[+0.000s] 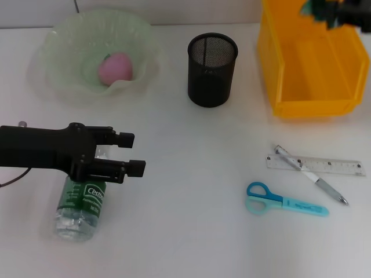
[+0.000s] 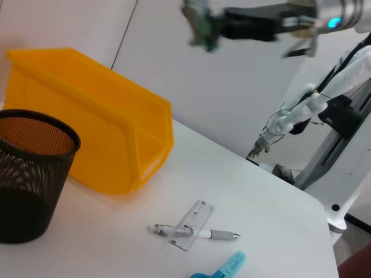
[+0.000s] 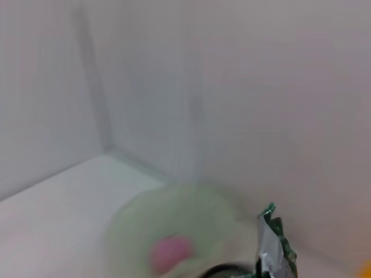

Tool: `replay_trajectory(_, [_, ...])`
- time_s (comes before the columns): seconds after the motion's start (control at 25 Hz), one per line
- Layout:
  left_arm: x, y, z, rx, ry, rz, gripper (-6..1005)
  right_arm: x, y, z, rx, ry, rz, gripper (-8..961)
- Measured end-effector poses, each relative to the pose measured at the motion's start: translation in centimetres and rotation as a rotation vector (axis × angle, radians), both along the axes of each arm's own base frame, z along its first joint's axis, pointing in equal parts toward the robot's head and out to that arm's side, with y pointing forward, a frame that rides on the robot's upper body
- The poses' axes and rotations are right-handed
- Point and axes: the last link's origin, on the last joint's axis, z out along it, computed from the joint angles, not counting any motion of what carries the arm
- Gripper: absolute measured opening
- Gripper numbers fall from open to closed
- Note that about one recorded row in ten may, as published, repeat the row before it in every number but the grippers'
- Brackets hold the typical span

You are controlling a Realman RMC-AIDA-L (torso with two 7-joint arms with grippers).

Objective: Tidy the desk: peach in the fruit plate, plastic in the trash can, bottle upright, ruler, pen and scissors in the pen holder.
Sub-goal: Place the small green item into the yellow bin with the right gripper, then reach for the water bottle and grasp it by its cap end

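Plastic (image 3: 272, 243) hangs pinched in the right pincer (image 1: 324, 14) above the trash can (image 1: 313, 69), ready to drop. Left pincer (image 1: 132, 153), spread, hovers over the lying bottle (image 1: 81, 205) near the worktop's front-left corner.

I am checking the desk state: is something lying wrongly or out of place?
Yes. The bottle lies on its side under the left tool. The pen lies across the ruler beside the scissors, all outside the pen holder.
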Motion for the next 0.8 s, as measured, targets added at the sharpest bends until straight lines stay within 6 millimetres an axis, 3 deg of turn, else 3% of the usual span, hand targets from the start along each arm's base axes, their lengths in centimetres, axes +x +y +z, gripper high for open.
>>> replay_trajectory(0.16, [0.4,0.3,0.0,-0.001,-0.001,-0.013,800,3.1,2.2,0.1,0.158,0.006,-0.099,95])
replay_trajectory(0.32, [0.7,0.5,-0.1,-0.005,-0.003,-0.02,800,5.3,4.2,-2.4,0.159,-0.032,-0.192,128])
replay_trajectory(0.48, [0.7,0.5,-0.2,-0.007,-0.005,-0.02,800,5.7,4.6,-3.5,0.109,-0.021,-0.211,174])
replay_trajectory(0.8, [0.7,0.6,0.1,0.001,-0.004,-0.017,800,5.9,4.4,-3.8,0.073,-0.008,-0.219,478])
